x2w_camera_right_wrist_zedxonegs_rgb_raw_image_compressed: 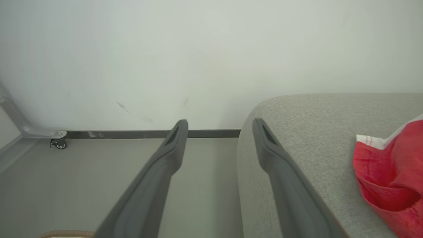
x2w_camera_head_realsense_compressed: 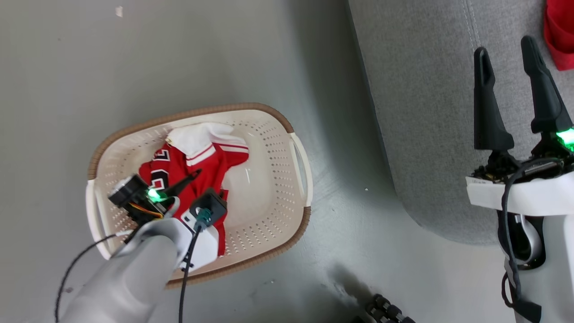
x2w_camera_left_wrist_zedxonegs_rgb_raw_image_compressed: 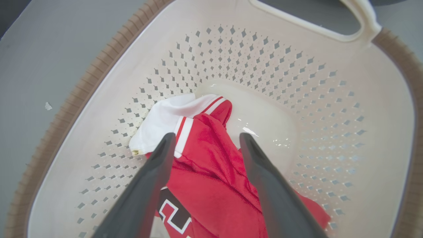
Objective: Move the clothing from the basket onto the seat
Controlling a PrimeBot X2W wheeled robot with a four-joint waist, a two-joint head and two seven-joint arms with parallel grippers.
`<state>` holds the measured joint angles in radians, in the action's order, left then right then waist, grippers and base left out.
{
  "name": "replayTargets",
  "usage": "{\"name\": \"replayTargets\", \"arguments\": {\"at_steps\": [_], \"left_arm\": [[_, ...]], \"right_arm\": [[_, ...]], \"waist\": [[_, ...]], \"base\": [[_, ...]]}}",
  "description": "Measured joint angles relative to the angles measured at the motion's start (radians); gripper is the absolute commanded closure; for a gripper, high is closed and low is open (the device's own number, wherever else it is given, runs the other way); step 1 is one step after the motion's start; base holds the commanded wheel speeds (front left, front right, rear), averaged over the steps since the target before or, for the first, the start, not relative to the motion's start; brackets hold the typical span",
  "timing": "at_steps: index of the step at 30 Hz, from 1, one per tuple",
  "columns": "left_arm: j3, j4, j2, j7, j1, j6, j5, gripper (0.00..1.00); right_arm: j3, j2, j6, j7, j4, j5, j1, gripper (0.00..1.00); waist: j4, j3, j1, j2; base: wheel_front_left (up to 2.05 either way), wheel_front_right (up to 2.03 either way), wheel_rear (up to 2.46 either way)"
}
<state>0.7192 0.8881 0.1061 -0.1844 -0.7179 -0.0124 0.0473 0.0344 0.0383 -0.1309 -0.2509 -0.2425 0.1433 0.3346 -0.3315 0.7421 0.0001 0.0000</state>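
Grey floor (x2w_camera_head_realsense_compressed: 179, 54), pale wall (x2w_camera_right_wrist_zedxonegs_rgb_raw_image_compressed: 211, 49) (scuffed), grey seat (x2w_camera_head_realsense_compressed: 426, 112)

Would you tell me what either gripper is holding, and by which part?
Nothing: the left gripper, jaws open, straddles the clothing; the right gripper is empty.

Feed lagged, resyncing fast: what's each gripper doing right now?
Left gripper: open, fingers straddling the clothing in the basket, not shut on it.
Right gripper: open, holding nothing.

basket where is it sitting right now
The basket sits on the floor at the left-centre of the head view, left of the sofa, with red clothing and the left gripper inside it.
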Motion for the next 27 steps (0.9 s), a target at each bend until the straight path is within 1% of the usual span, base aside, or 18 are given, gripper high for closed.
{"name": "replayTargets", "arguments": {"at_steps": [5,8,10,14,18,21,23,24,25,27], "left_arm": [[0.000,0.046,0.026,0.040,-0.035,-0.013,0.021,0.00],[-0.002,0.074,0.043,0.057,-0.045,-0.034,0.027,0.00],[-0.005,0.080,0.052,0.060,-0.057,-0.035,0.030,0.00],[-0.013,0.100,0.058,0.073,-0.079,-0.057,0.033,0.00],[-0.015,0.123,0.062,0.093,-0.091,-0.057,0.034,0.00],[-0.012,0.131,0.061,0.104,-0.102,-0.065,0.043,0.00],[-0.010,0.136,0.059,0.105,-0.106,-0.072,0.051,0.35],[-0.008,0.139,0.059,0.106,-0.109,-0.073,0.053,0.55],[-0.005,0.146,0.060,0.115,-0.114,-0.073,0.056,0.58],[0.003,0.157,0.065,0.123,-0.120,-0.075,0.069,0.62]], "right_arm": [[-0.011,0.000,0.000,0.000,-0.001,0.020,0.040,0.00],[-0.016,0.000,0.000,-0.001,-0.001,0.037,0.065,0.00],[-0.016,0.000,0.000,-0.001,0.000,0.047,0.070,0.00],[-0.017,0.000,0.000,-0.001,0.003,0.058,0.092,0.00],[-0.020,0.000,0.000,-0.001,0.007,0.068,0.111,0.00],[-0.021,0.000,0.000,-0.002,0.012,0.072,0.128,0.00],[-0.022,0.000,0.000,-0.002,0.016,0.081,0.128,0.00],[-0.023,0.000,0.000,-0.002,0.018,0.086,0.129,0.00],[-0.023,0.000,0.000,-0.002,0.020,0.087,0.131,0.00],[-0.026,0.000,0.000,-0.002,0.023,0.088,0.147,0.00]], "waist": [[-0.023,0.039,0.0000,0.0000],[-0.041,0.067,0.0001,0.0000],[-0.050,0.080,0.0001,0.0000],[-0.065,0.103,0.0000,0.0000],[-0.079,0.122,0.0000,0.0000],[-0.088,0.134,0.0001,0.0000],[-0.094,0.141,0.0000,0.0000],[-0.096,0.144,0.0000,0.0000],[-0.099,0.146,0.0001,0.0000],[-0.104,0.151,0.0001,0.0000]], "base": [[0.00,0.00,0.00],[0.00,0.00,0.00],[0.00,0.00,0.00],[0.00,0.00,0.00],[0.00,0.00,0.00],[0.00,0.00,0.00],[0.00,0.00,0.00],[0.00,0.00,0.00],[0.00,0.00,0.00],[0.00,0.00,0.00]]}}
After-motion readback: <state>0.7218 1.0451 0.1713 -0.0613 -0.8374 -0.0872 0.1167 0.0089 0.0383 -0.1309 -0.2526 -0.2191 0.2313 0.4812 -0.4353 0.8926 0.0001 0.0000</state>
